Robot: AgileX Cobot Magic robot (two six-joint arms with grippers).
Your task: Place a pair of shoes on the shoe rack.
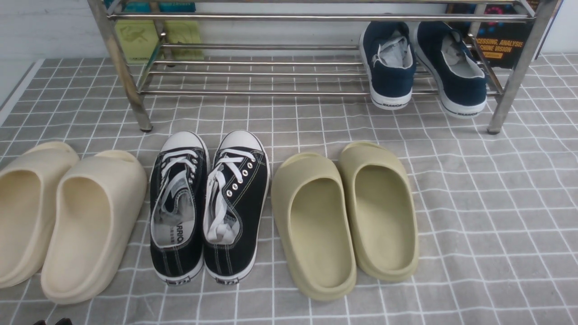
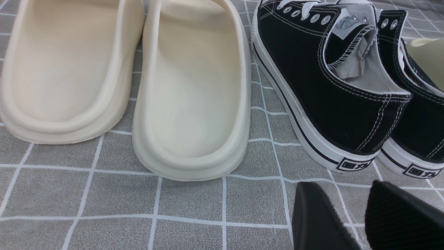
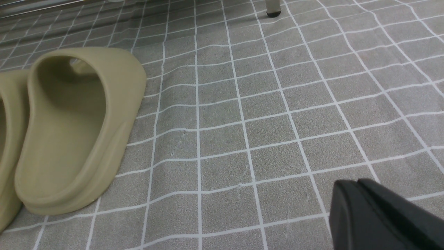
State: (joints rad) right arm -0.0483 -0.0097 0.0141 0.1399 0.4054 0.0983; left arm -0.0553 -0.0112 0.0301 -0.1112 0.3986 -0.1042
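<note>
The two navy canvas sneakers [image 1: 424, 67] sit on the lower bars of the silver shoe rack [image 1: 289, 18], at the upper right of the front view, heels outward. They look light and soft-sided with stiffer rubber soles; the heel collar seems the surest hold. The left end effector [image 2: 364, 211] stands apart, empty; the right end effector [image 3: 357, 194] is closed, empty.

Even bright light, soft shadows; glare on rack bars [image 1: 316, 18] at top; black fingers [image 3: 381, 218] blurred at lower right.
</note>
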